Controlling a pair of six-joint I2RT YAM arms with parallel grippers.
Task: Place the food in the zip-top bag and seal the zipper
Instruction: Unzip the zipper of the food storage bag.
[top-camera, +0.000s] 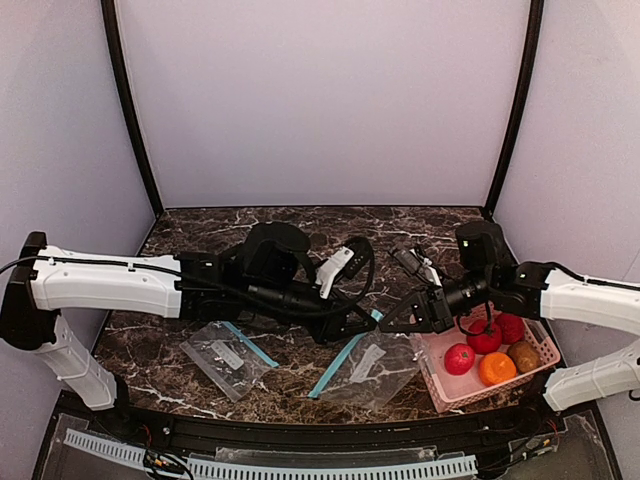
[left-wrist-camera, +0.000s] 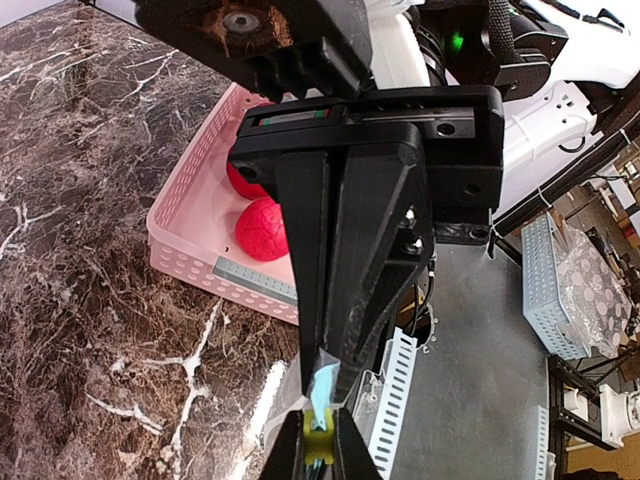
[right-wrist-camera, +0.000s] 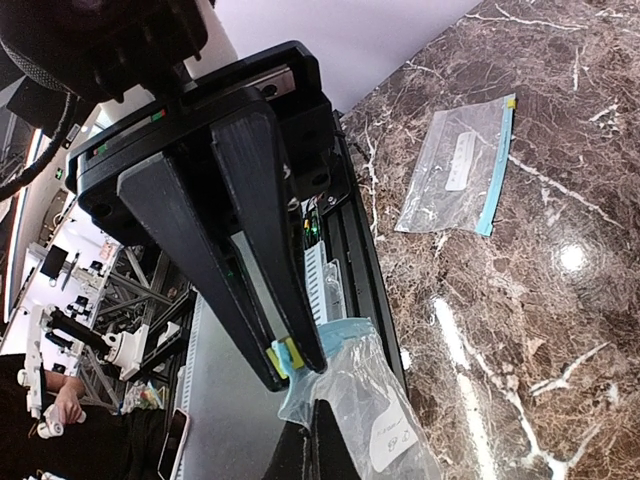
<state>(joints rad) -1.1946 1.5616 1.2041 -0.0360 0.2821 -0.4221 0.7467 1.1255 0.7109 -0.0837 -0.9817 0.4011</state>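
The left claw (left-wrist-camera: 322, 372) is pinched together on the blue zipper edge of the zip-top bag (top-camera: 372, 362). The right claw (right-wrist-camera: 287, 362) meets it tip to tip, clamped on the same edge beside its yellow tab. Both arms crowd over that end of the bag. Just to the right, the food (top-camera: 460, 358) sits in a pink basket (top-camera: 442, 388): three red fruits, one orange, one brown. A second bag (top-camera: 225, 355) lies flat on the desk (top-camera: 290, 380), well apart to the left.

A robotics lab: white-walled booth (top-camera: 320, 100), marble tabletop (top-camera: 200, 232), equipment racks (right-wrist-camera: 125, 285).
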